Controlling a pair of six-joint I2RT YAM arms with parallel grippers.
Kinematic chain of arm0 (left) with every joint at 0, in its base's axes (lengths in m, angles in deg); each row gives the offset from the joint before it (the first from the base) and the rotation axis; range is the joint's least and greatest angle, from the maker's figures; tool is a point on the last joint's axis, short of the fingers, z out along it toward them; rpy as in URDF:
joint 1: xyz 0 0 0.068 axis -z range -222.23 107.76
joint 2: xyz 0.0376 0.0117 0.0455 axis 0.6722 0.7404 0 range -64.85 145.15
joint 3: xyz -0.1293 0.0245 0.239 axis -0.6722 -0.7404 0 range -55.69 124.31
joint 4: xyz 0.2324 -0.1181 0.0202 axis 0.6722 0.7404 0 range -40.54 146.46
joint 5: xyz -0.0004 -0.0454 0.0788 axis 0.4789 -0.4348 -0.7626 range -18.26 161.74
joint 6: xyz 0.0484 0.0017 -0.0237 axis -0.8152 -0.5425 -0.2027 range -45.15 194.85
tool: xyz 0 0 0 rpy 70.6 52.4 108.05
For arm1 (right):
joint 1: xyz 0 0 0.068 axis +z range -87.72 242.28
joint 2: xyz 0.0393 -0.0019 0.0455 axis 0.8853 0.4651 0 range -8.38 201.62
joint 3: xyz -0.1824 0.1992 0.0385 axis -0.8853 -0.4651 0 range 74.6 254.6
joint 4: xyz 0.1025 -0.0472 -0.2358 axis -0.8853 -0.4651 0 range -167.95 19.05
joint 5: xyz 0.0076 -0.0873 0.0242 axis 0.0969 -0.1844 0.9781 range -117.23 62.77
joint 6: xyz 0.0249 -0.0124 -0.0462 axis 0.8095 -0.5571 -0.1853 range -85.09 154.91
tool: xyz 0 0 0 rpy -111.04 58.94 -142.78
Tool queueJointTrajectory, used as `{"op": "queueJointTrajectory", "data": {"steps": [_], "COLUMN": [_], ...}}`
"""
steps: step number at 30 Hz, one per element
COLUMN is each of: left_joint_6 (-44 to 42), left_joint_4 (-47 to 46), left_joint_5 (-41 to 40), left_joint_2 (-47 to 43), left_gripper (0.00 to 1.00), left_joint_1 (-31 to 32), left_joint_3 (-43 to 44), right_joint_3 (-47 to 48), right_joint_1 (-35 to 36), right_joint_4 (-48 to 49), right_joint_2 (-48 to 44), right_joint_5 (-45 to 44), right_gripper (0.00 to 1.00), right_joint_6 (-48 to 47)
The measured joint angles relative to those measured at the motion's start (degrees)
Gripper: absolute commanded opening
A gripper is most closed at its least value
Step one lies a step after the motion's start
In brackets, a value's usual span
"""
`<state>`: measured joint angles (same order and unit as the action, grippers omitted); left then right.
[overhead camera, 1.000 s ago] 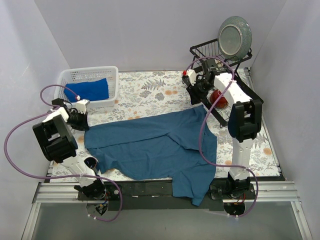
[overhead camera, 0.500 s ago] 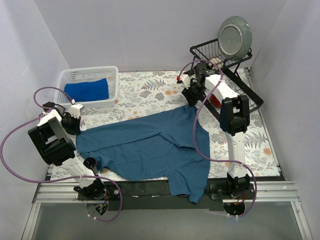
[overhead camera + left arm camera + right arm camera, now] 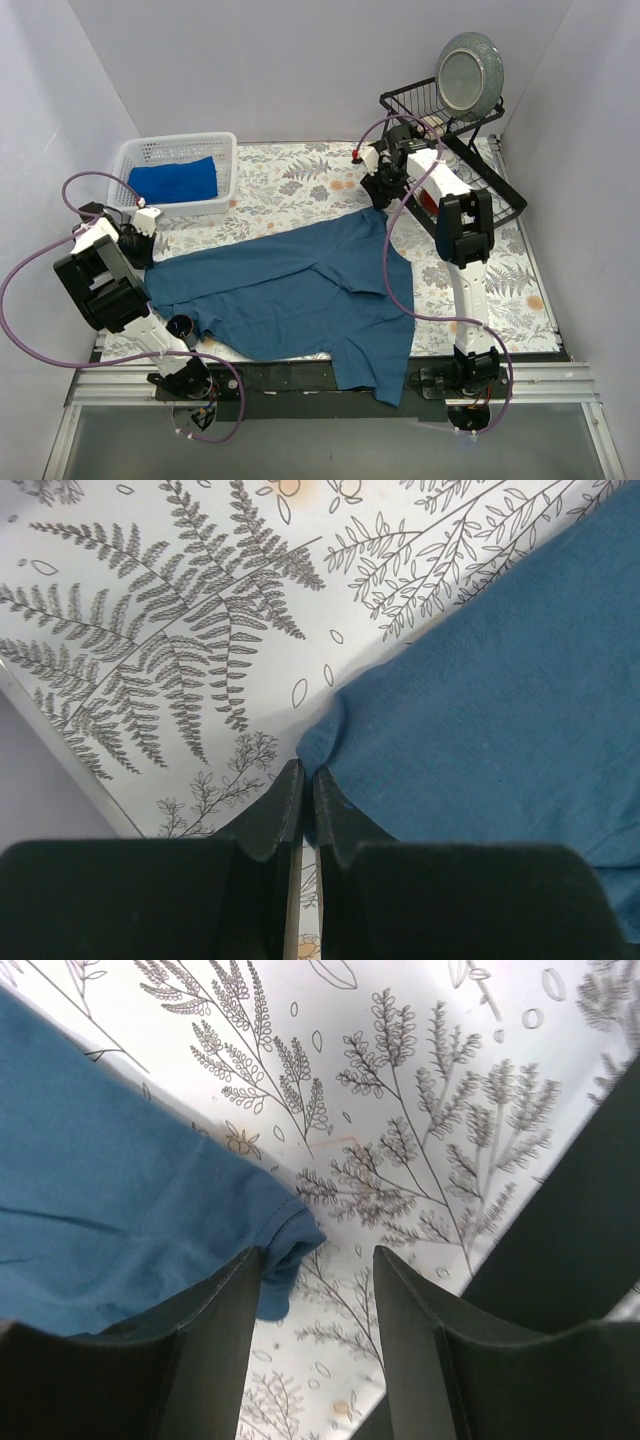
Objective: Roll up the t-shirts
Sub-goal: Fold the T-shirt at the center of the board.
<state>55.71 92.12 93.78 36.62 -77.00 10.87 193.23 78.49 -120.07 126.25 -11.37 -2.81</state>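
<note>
My left claw [image 3: 307,772] pinches a corner of the dark-blue tee [image 3: 300,290], my right claw [image 3: 318,1252] is half open, so I should tug it flat gently.

Noted a white mesh basket [image 3: 226,165] far left on the fern-print table cover [image 3: 290,190]; far right, saw a black wire rack [image 3: 408,99] holding a grey plate [image 3: 470,75] on edge.

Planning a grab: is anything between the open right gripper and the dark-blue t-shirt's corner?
Nothing visible does. The right gripper hangs open with a corner of the dusky dark-blue cloth t-shirt beside one finger; the rest of the gap shows only fern-printed table cover.
</note>
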Motion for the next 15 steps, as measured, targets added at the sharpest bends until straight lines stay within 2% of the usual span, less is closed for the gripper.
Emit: {"op": "queueJointTrajectory", "data": {"steps": [4, 8, 9, 10, 12, 15], "left_joint_6": [0.1, 0.3, 0.4, 0.5, 0.7, 1.0], "left_joint_4": [0.3, 0.2, 0.2, 0.2, 0.1, -0.4], "left_joint_5": [-0.1, -0.4, -0.5, -0.7, -0.9, -1.3], "left_joint_2": [0.0, 0.1, 0.1, 0.1, 0.1, 0.1], "left_gripper": [0.00, 0.00, 0.00, 0.00, 0.00, 0.00], "left_joint_1": [0.0, 0.0, 0.0, 0.0, 0.0, 0.0], "left_joint_3": [1.4, 1.6, 1.6, 1.6, 1.6, 1.4], "right_joint_3": [1.4, 2.9, 3.1, 3.1, 3.8, 4.6], "right_joint_1": [0.0, 0.0, 0.0, -0.1, -0.2, -0.3], "right_joint_4": [-0.2, -0.2, 0.0, 0.0, 0.1, 0.2], "right_joint_2": [3.3, 4.5, 4.6, 4.7, 5.2, 5.9], "right_joint_5": [1.2, 2.4, 2.7, 3.0, 4.1, 6.0], "right_gripper": [0.57, 0.50, 0.46, 0.37, 0.27, 0.18], "right_joint_6": [1.5, 2.7, 2.9, 3.1, 3.7, 4.2]}}
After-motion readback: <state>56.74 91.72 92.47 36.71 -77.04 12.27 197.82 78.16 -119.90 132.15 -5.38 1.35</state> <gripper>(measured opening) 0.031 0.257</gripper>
